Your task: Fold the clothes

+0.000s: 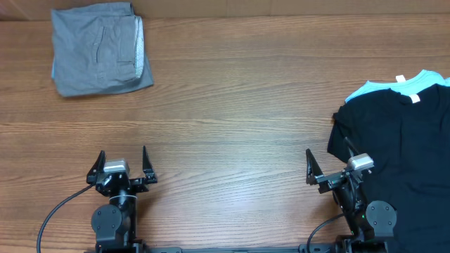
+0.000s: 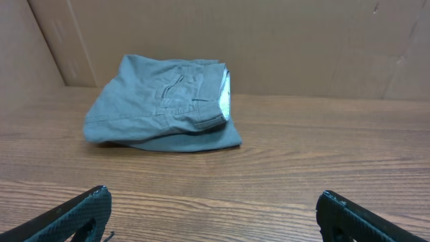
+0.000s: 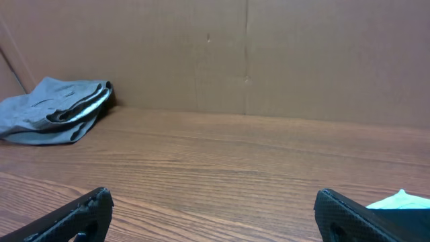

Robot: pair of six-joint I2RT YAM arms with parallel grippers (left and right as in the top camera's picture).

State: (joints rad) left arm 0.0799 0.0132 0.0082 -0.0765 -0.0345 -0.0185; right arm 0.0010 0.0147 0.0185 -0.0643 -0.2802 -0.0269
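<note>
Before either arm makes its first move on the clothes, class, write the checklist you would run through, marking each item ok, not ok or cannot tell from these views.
1. Left gripper open, nothing between its fingers: ok.
2. Right gripper open, nothing between its fingers: ok.
3. Black T-shirt wholly in view: not ok; it runs off the right edge of the overhead view.
4. Black T-shirt alone on the table: not ok; it lies over the light-blue T-shirt.
5. Grey garment folded and well apart, at the far left: ok.
6. Black T-shirt spread flat: cannot tell.
</note>
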